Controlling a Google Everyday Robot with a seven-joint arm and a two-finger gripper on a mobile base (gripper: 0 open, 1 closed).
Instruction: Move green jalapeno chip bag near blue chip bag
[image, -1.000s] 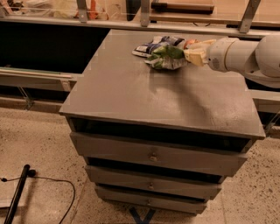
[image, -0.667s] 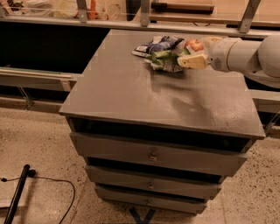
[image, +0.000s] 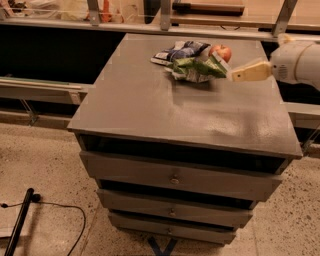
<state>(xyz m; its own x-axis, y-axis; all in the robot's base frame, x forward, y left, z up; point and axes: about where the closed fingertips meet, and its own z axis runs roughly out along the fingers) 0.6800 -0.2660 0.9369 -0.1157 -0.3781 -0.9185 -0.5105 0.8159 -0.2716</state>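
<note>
End effector comes in from the right over the desk's far right part, on a white arm. Only a tan side profile shows; it is spread fully open. Its tip sits just beside the right corner of the green jalapeno chip bag; contact unclear, nothing visibly pinched.

Green jalapeno chip bag lies crumpled on the desk's back half, right of centre. Blue chip bag is directly behind it, toward the far edge, touching or overlapping it. A red-yellow apple is at the right end of the blue chip bag, just behind the green bag's right corner.

Desk is grey, with three drawers in front; the top drawer has a small round knob. On the speckled floor, lower left: a black cable and a black pole. Blue tape mark under the desk front.
</note>
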